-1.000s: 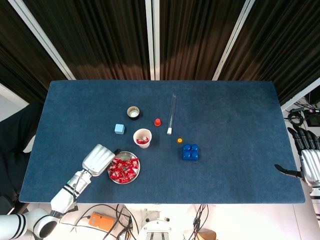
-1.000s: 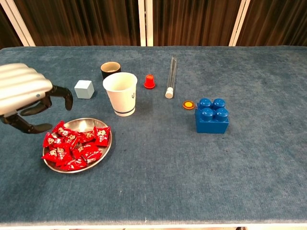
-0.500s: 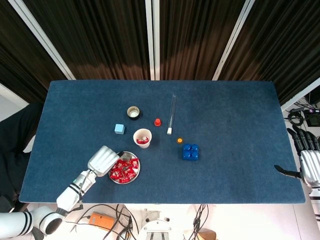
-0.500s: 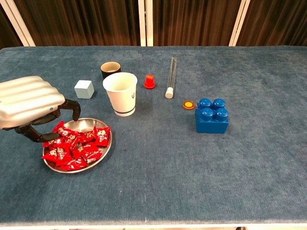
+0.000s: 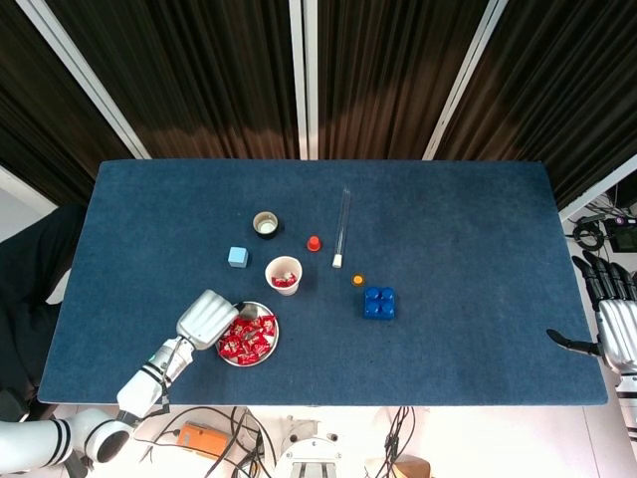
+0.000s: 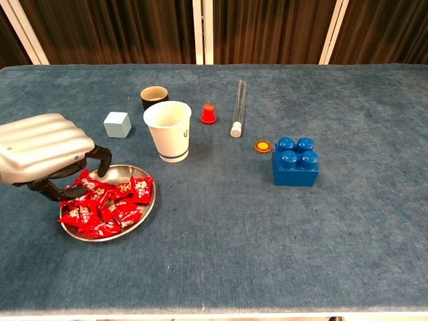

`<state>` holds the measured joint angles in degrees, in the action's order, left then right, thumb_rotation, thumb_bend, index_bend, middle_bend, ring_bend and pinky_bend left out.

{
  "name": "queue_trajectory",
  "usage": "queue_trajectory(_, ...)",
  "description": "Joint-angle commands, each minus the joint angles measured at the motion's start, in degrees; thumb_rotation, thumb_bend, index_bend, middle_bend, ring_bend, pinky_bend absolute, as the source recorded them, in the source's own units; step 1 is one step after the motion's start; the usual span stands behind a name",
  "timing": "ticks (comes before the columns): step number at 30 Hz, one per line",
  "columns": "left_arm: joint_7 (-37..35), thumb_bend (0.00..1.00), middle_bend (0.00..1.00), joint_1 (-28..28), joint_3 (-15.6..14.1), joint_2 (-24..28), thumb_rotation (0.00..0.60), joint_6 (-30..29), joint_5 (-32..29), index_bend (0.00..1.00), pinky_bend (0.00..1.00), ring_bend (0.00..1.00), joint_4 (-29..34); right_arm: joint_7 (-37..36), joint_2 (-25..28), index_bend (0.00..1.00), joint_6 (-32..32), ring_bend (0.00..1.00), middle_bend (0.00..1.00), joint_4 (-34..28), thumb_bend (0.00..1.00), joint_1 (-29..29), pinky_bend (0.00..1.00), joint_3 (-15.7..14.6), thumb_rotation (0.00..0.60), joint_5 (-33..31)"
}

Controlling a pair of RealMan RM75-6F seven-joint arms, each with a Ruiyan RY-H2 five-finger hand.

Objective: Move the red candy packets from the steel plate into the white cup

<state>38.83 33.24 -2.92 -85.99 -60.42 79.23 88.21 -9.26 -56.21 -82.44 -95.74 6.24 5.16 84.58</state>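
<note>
A pile of red candy packets (image 5: 249, 337) (image 6: 107, 204) fills the steel plate (image 5: 250, 363) (image 6: 144, 217) near the table's front left. Just behind it stands the white cup (image 5: 283, 274) (image 6: 168, 130), upright, and the head view shows red packets inside it. My left hand (image 5: 206, 319) (image 6: 43, 147) hovers over the plate's left side, palm down. Its fingertips (image 6: 104, 162) curl down onto the packets, and nothing is lifted. My right hand (image 5: 617, 329) rests off the table's right edge with fingers spread, holding nothing; only the head view shows it.
Behind the cup are a light blue cube (image 6: 117, 124), a small dark cup (image 6: 154, 97) and a red cap (image 6: 208, 114). A glass tube (image 6: 238, 107) lies lengthwise near the centre. An orange cap (image 6: 263, 146) and a blue block (image 6: 295, 160) sit to the right.
My left hand has moved down over the plate's left side, and its fingertips now reach the packets. The right hand has stayed put.
</note>
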Motion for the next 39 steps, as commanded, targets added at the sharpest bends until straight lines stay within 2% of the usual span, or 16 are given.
queue_trajectory(1,0.31,0.24,0.85,0.02,0.08,-0.21,0.6,0.53,-0.48,0.45,0.79,0.78,-0.29,0.02,-0.05,0.0,0.08,0.0,0.06,0.0,0.16,0.02,0.09,0.0,0.6,-0.07)
queue_trajectory(8,0.39,0.27,0.85,0.29,0.28,-0.78,0.6,2.18,-1.81,0.48,0.79,0.78,-1.07,0.03,-0.07,0.0,-0.05,0.0,0.06,-0.03,0.16,-0.12,0.09,-0.03,0.6,-0.14)
queue_trajectory(13,-0.66,0.33,0.85,0.35,0.53,-0.86,0.6,2.39,-1.8,0.55,0.79,0.79,-0.91,-0.11,-0.08,0.0,-0.12,0.0,0.06,0.05,0.16,-0.24,0.09,-0.1,0.6,-0.12)
queue_trajectory(20,-4.02,0.33,0.85,-0.02,1.87,1.11,0.6,0.41,-0.88,0.57,0.79,0.79,2.99,-0.6,-0.18,0.0,-0.43,0.0,0.06,0.42,0.16,-0.46,0.09,-0.13,0.6,-0.04)
queue_trajectory(26,-8.05,0.32,0.85,0.13,5.52,3.37,0.6,-3.87,1.46,0.57,0.79,0.79,8.41,-1.08,-0.34,0.0,-0.55,0.0,0.06,0.99,0.16,-0.56,0.09,-0.13,0.6,0.01)
queue_trajectory(32,-11.14,0.32,0.85,3.17,10.59,3.19,0.6,-3.39,1.35,0.57,0.79,0.79,12.01,-1.78,-0.58,0.0,-0.51,0.0,0.06,1.53,0.16,-0.56,0.09,-0.19,0.6,0.18)
queue_trajectory(39,-10.07,0.31,0.85,8.36,15.37,-0.73,0.6,1.92,-5.8,0.57,0.79,0.79,10.7,-3.0,-0.89,0.0,-0.51,0.0,0.06,2.54,0.16,-0.73,0.09,-0.19,0.6,-0.02)
